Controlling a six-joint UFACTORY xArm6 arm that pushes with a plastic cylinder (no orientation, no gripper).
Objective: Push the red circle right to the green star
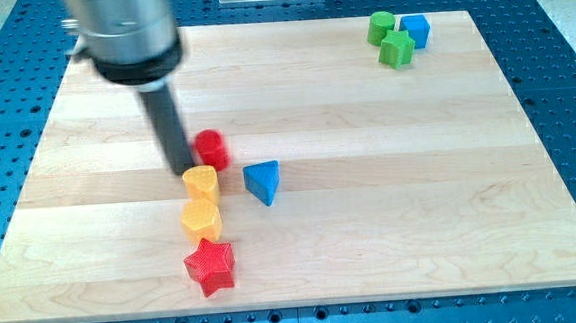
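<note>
Pale wood fills most of the frame: a smooth, planked tabletop (372,226) with faint grain, resting on a blue perforated metal base (561,45) that shows at the edges. Nearest the frame's bottom, left of centre, lies a red star (210,265) with ribbed, printed-looking sides; just above it stand two yellow blocks, a yellow hexagon-like piece (201,219) and a second yellow block (201,182) whose outline I cannot make out, stacked in a loose column up the frame. A blue triangle (263,180) sits just to their right. Directly above the upper yellow block is the red circle (211,148), a short squat cylinder left of centre, with my tip (186,170) touching or nearly touching its left side. The end effector is only a dark, stiff rod under a grey cylindrical housing, so it has nothing to clench or release. I judge the circle light, rigid and hard plastic, apt to slide easily on the slick wood and to roll off a push that is off centre; contact belongs at the middle of its left flank, aimed up and right. Far off, in the upper right corner, the green star (395,49) huddles against a green cylinder (381,26) and a blue cube (415,29).
</note>
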